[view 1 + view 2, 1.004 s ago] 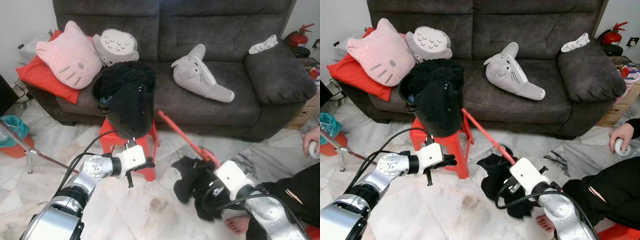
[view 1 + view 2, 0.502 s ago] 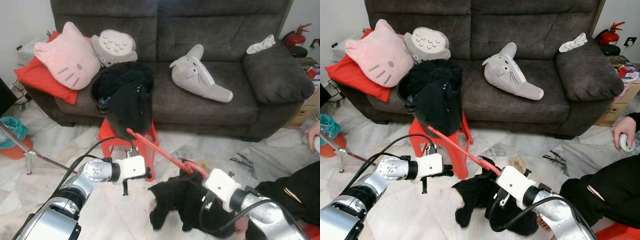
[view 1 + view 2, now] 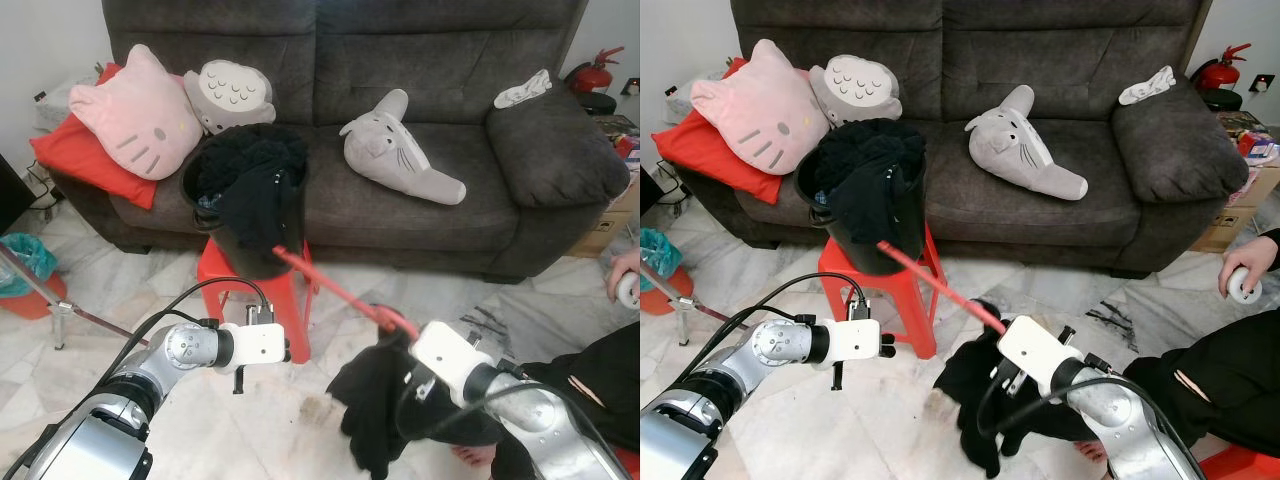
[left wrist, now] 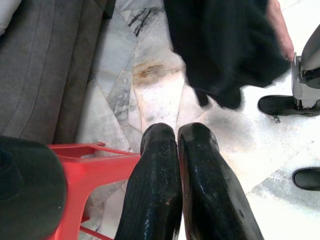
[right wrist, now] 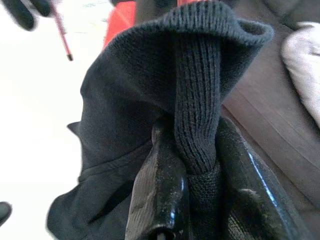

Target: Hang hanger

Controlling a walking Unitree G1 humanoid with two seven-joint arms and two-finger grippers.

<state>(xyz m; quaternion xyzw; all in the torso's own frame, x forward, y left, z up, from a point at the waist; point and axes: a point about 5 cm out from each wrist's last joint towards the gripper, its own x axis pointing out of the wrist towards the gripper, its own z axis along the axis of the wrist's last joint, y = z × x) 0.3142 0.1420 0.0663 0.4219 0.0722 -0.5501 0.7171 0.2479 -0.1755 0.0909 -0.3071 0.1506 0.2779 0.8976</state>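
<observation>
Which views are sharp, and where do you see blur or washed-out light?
Left eye view: evenly lit, sofa crisp, hanger and right gripper blurred. Left wrist view: floor in focus, the shut fingers glossy. Right wrist view: knit garment sharp, floor blown out white, background sofa soft.

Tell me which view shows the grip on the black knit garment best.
Right wrist view: the right claw pinches a ribbed fold of the black knit garment between its fingers. The eye views show the garment hanging below that claw; the left wrist view shows it from afar.
</observation>
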